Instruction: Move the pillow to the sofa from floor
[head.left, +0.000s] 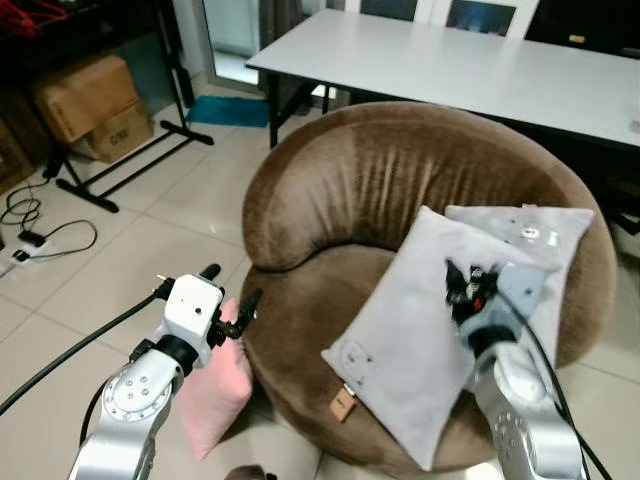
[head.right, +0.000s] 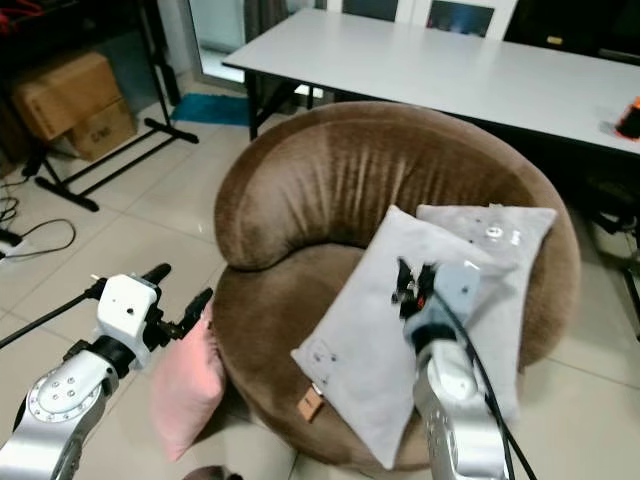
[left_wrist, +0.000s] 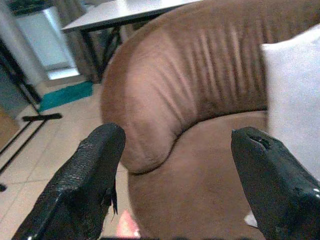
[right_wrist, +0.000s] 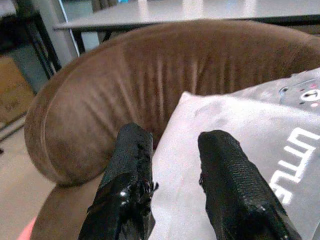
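A: Head views. Pink pillow (head.left: 215, 395) on the tiled floor, leaning against the brown round sofa (head.left: 330, 190), long axis near upright. Nearest?
B: Left gripper (head.left: 228, 297), just above it, fingers apart. Right gripper (head.left: 462, 287) hovers over the grey pillow (head.left: 415, 350) on the seat.
A: Wrist views?
B: Left fingers (left_wrist: 90, 175) spread wide, pink below. Right fingers (right_wrist: 131, 170) slightly apart, empty.

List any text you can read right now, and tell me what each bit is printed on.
"UTTLE", white letters cut off by the frame edge, on the grey pillow lying on the brown sofa.
Dark print on the cardboard box: too small to read.
Tan tag at the pillow's edge: nothing legible.
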